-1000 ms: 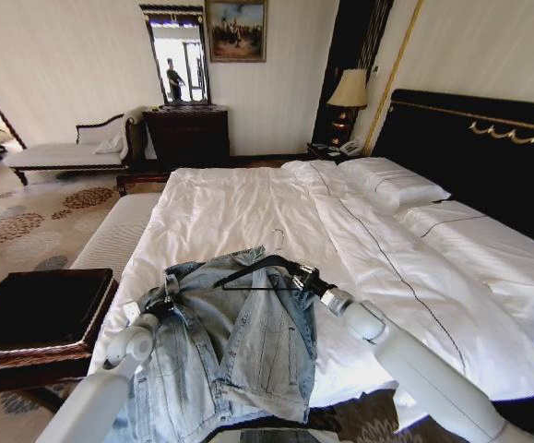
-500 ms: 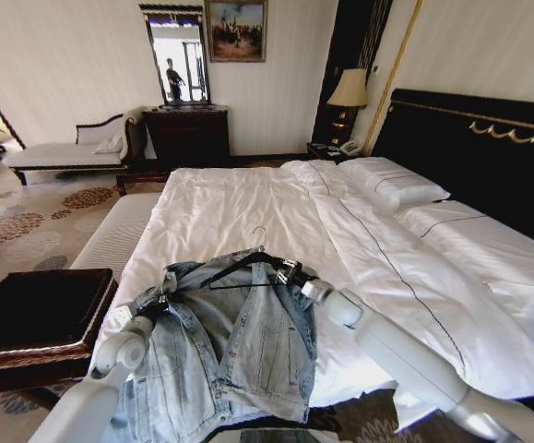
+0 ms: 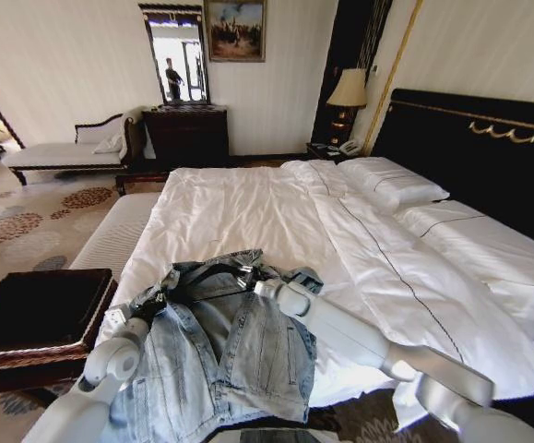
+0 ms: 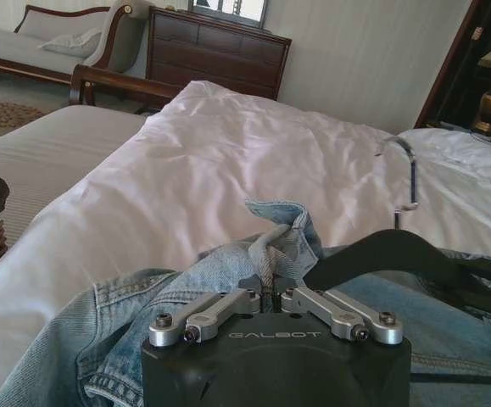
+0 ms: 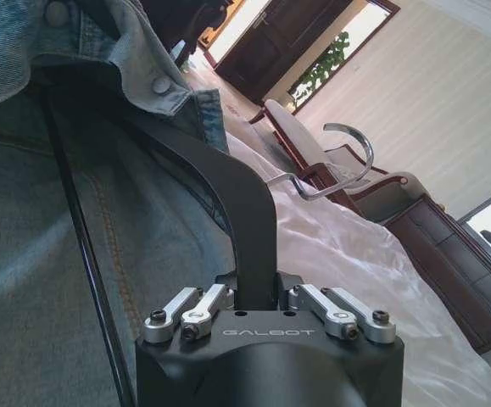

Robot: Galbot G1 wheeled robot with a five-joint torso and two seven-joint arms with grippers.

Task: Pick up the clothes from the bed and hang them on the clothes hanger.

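The light-blue denim clothes (image 3: pixel 220 355) lie crumpled at the foot of the white bed (image 3: pixel 239 203). My left gripper (image 3: pixel 156 300) is shut on a fold of the denim near the collar (image 4: pixel 268 254). My right gripper (image 3: pixel 250 279) is shut on one arm of the black clothes hanger (image 5: pixel 228 195), which is pushed in under the denim (image 5: pixel 25 254). In the left wrist view the hanger's black shoulder (image 4: pixel 398 250) rests on the jacket just beside my fingers (image 4: pixel 203 315), and its metal hook (image 4: pixel 408 170) stands up above the sheet. The hook (image 5: pixel 347 161) sticks out free of the fabric.
A dark woven tray (image 3: pixel 36 309) sits on a bench left of the bed's foot. A chaise longue (image 3: pixel 64 152) and a dark dresser (image 3: pixel 188 134) stand along the far wall. Pillows (image 3: pixel 391 185) and the black headboard (image 3: pixel 479 148) are to the right.
My right gripper has carried the hanger leftward and down, so most of it is now inside the jacket. My left gripper has shifted slightly, still holding the denim.
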